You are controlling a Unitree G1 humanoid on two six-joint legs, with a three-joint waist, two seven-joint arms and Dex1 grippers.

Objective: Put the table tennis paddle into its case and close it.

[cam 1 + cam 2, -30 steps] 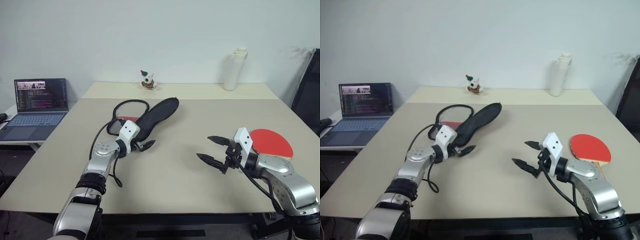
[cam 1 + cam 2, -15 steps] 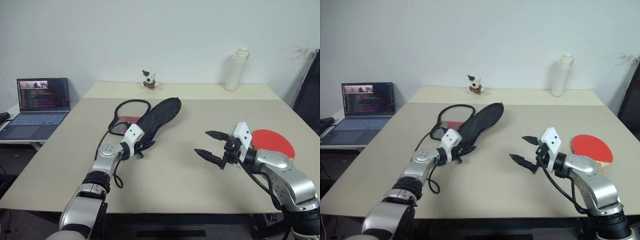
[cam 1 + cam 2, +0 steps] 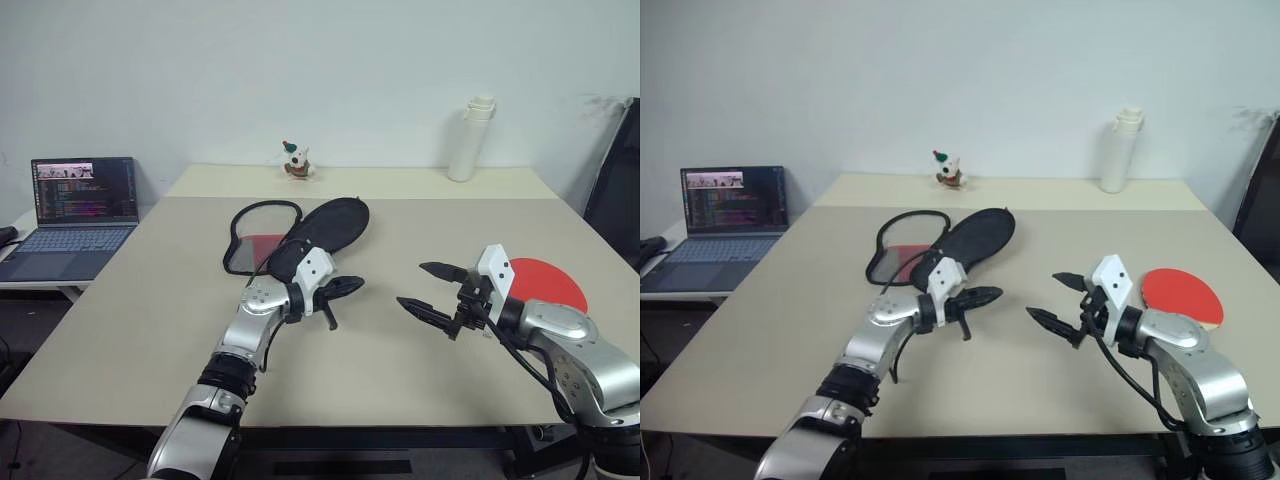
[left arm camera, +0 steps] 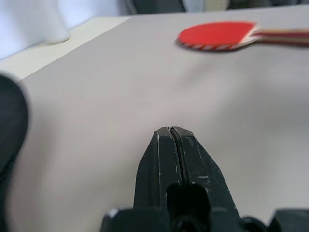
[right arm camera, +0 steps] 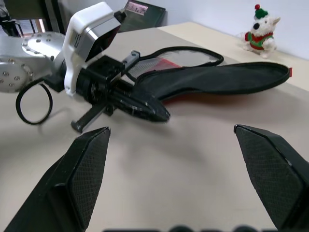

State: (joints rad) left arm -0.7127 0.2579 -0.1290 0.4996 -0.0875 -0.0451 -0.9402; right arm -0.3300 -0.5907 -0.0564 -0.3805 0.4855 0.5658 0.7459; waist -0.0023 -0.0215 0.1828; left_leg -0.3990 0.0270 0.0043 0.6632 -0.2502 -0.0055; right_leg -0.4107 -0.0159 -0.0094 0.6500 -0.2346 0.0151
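My right gripper (image 3: 432, 290): fingers spread wide, nothing between them, held above the table (image 3: 380, 350).
My left gripper (image 3: 350, 287): fingers pressed together on nothing, facing my right gripper across a gap.
Table tennis paddle (image 3: 545, 284): flat on the table just behind my right gripper, red face up, well apart from my left gripper.
Case (image 3: 320, 232): lying open just beyond my left gripper, black flap up, red lining showing.
Far edge: toy figure (image 3: 293, 160) and white bottle (image 3: 468, 140).
Laptop (image 3: 72, 205): on a side desk, off to my left.
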